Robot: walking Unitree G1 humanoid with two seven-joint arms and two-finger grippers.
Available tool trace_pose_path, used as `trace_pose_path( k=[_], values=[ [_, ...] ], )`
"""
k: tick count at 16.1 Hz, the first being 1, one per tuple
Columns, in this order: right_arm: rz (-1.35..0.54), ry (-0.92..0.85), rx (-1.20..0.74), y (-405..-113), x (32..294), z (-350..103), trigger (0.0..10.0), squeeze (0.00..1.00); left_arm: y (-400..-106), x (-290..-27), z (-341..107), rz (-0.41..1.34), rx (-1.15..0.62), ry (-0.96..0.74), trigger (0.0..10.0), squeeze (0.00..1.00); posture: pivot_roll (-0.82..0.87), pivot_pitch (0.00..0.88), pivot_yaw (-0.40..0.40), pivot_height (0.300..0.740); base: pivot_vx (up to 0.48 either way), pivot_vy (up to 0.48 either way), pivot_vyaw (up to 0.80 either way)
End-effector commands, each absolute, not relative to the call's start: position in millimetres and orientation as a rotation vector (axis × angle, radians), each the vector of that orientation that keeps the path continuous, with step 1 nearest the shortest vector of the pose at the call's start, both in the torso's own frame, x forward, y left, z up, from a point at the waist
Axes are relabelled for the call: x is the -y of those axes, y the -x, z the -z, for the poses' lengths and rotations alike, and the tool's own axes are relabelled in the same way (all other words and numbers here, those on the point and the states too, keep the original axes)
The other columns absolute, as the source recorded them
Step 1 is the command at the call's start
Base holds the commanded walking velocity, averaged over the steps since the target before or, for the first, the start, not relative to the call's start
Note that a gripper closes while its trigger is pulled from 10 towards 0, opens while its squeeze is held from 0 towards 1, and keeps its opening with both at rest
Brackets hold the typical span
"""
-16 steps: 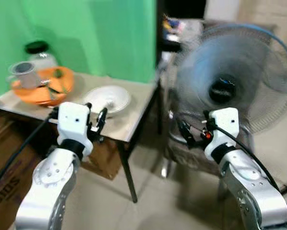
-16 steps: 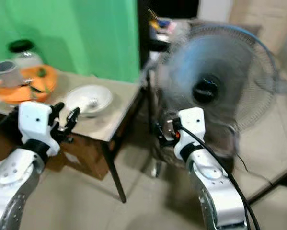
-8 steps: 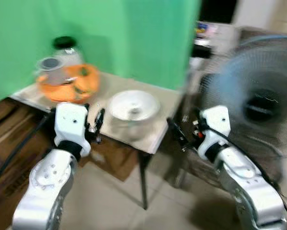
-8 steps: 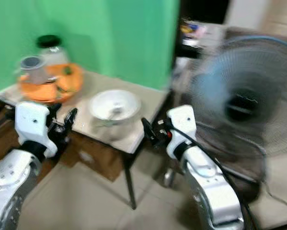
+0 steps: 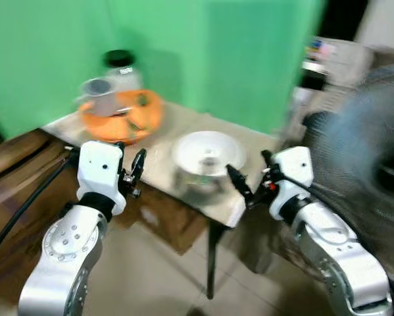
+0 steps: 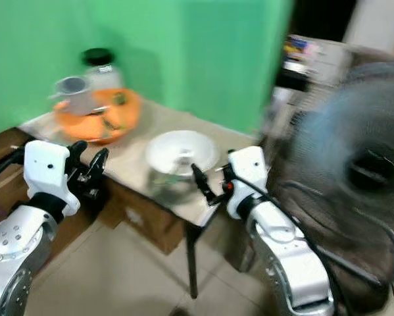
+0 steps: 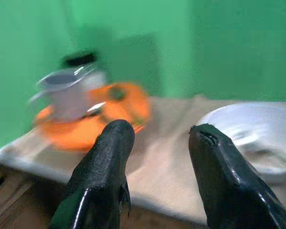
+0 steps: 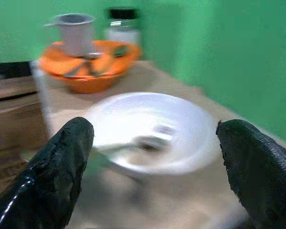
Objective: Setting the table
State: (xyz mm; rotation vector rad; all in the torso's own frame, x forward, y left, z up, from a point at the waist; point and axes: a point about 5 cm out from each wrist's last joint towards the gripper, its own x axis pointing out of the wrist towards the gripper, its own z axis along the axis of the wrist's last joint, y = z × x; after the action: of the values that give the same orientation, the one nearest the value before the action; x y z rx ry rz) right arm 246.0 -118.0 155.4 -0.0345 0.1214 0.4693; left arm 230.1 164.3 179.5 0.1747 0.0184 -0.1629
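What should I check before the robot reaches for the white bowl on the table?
1. Right gripper open: ok, jaws spread wide, bowl between them in the wrist view.
2. Left gripper open and empty: ok.
3. Bowl upright on the table: ok.
4. Bowl empty: not ok, a utensil seems to lie inside, blurred.
5. Space beside it: ok, orange basin with cup stands apart to the left.
6. View steady: not ok, pictures are blurred.

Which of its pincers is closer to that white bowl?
The right. The right pincer hovers at the white bowl's near edge; the left pincer hangs farther off, by the table's front edge, nearer the orange bowl.
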Motion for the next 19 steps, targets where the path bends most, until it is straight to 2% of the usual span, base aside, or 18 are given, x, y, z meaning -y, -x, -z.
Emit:
trace_pose_path(
  k=[1, 2, 8, 12, 16, 19],
  values=[
    [-0.487, 0.032, -0.104, -246, 117, -161, 10.0, 0.0, -230, -166, -180, 0.162, -0.023, -0.18, 10.0, 0.0, 0.03, 0.0, 0.033, 0.74, 0.274, 0.0, 0.8],
    [-0.491, 0.028, -0.1, -246, 118, -162, 10.0, 0.0, -230, -166, -180, 0.165, -0.023, -0.181, 10.0, 0.0, 0.03, 0.0, 0.034, 0.74, 0.274, 0.0, 0.8],
    [-0.468, -0.015, -0.1, -252, 119, -168, 10.0, 0.0, -229, -165, -179, 0.18, -0.033, -0.18, 10.0, 0.0, 0.03, 0.0, 0.033, 0.74, 0.271, 0.0, 0.0],
    [-0.379, 0.023, -0.118, -260, 122, -171, 10.0, 0.0, -229, -163, -179, 0.224, -0.036, -0.191, 10.0, 0.0, 0.03, 0.0, 0.034, 0.74, 0.269, 0.0, 0.0],
    [-0.354, 0.011, -0.269, -268, 127, -177, 10.0, 0.0, -223, -160, -176, 0.402, -0.07, -0.213, 10.0, 0.0, 0.02, 0.0, 0.033, 0.74, 0.0, 0.0, 0.0],
    [-0.348, 0.069, -0.438, -273, 131, -178, 10.0, 0.0, -215, -157, -172, 0.6, -0.113, -0.226, 10.0, 0.0, 0.0, 0.0, 0.022, 0.74, 0.0, 0.0, 0.0]
  ],
)
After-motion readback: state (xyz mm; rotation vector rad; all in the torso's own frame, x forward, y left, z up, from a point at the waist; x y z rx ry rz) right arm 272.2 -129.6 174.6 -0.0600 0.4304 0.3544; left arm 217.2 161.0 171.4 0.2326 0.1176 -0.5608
